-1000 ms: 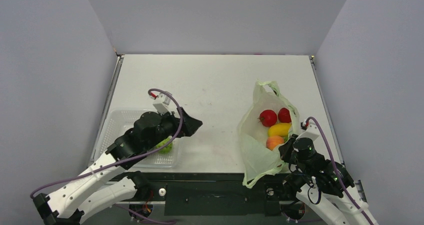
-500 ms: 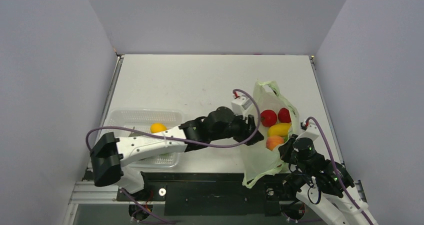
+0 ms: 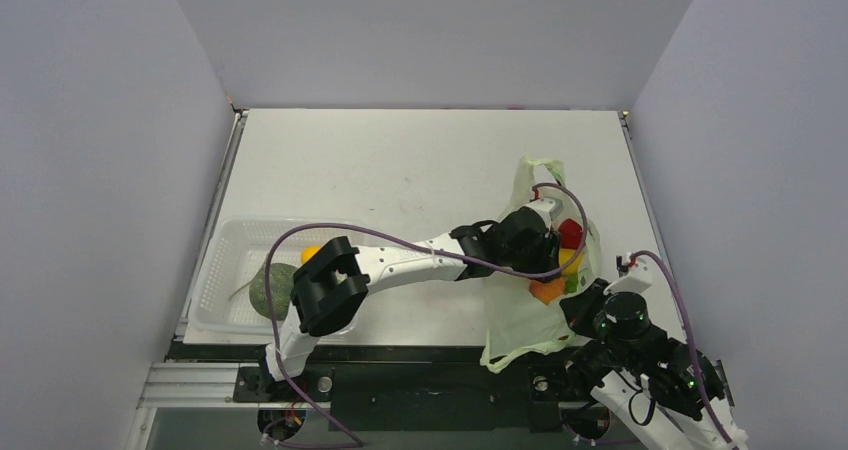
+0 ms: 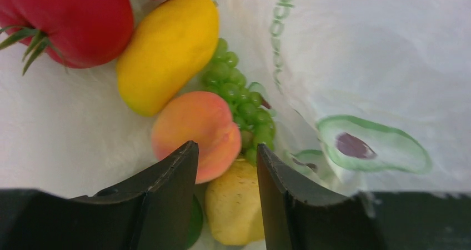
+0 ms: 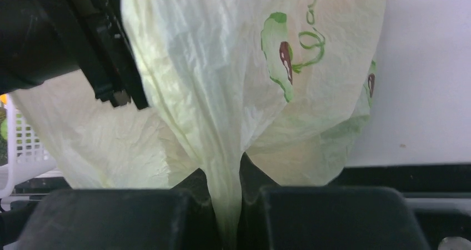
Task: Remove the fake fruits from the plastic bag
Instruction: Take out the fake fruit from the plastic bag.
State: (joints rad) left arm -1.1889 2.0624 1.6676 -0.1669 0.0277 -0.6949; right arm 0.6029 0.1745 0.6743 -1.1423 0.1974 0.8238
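Note:
The pale yellow-green plastic bag (image 3: 520, 320) lies at the right with its mouth open. My left gripper (image 3: 540, 248) reaches into it from the left. In the left wrist view the gripper (image 4: 225, 150) is open, its fingers (image 4: 166, 200) straddling an orange peach (image 4: 191, 133) and a pale yellow pear (image 4: 236, 205). A red tomato (image 4: 66, 22), a yellow mango (image 4: 166, 50) and green grapes (image 4: 241, 100) lie beyond. My right gripper (image 3: 585, 305) is shut on a bunched fold of the bag (image 5: 225, 183) at its near edge.
A clear latticed basket (image 3: 225, 270) stands at the left near edge, holding a yellow fruit (image 3: 310, 254) and a dark green round one (image 3: 268, 288). The left arm (image 3: 400, 262) spans the table between basket and bag. Grey walls enclose the table.
My left arm has swung right from the basket, and its gripper now sits inside the bag's mouth over the fruits. The right gripper still pinches the bag and has shifted slightly.

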